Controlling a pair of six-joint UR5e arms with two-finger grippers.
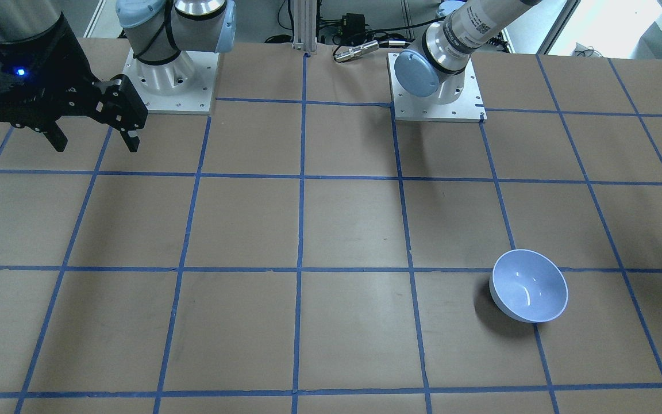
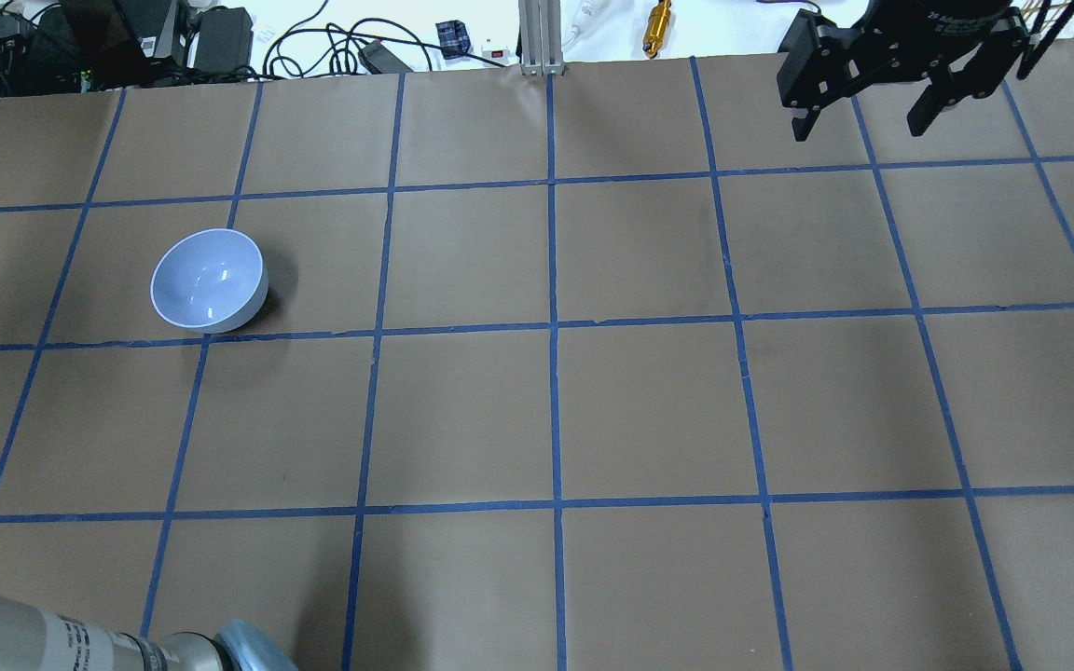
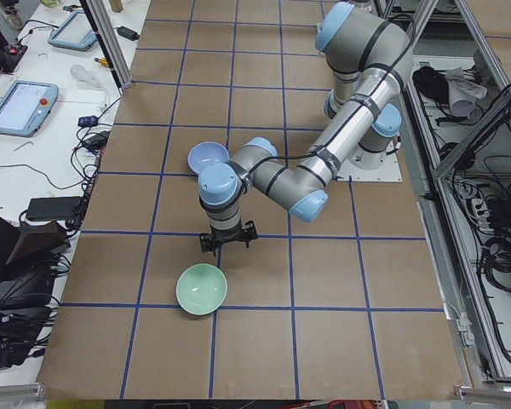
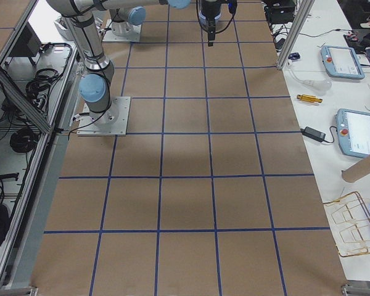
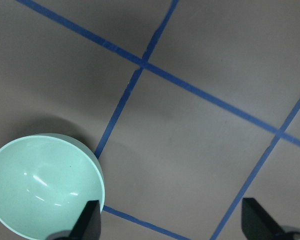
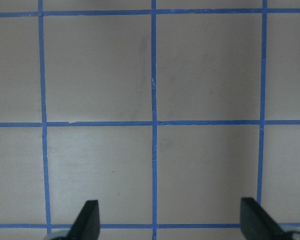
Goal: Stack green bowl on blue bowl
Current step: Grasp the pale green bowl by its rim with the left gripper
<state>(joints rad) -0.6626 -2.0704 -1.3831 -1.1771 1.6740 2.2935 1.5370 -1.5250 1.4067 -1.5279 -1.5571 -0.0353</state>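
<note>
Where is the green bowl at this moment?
In the exterior left view the green bowl sits on the table near the robot's left end, just camera-side of the left gripper; the blue bowl lies beyond that gripper.

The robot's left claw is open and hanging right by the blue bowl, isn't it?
No. The left claw is open, but it hangs by the green bowl, not the blue bowl. The left wrist view shows it.
</note>
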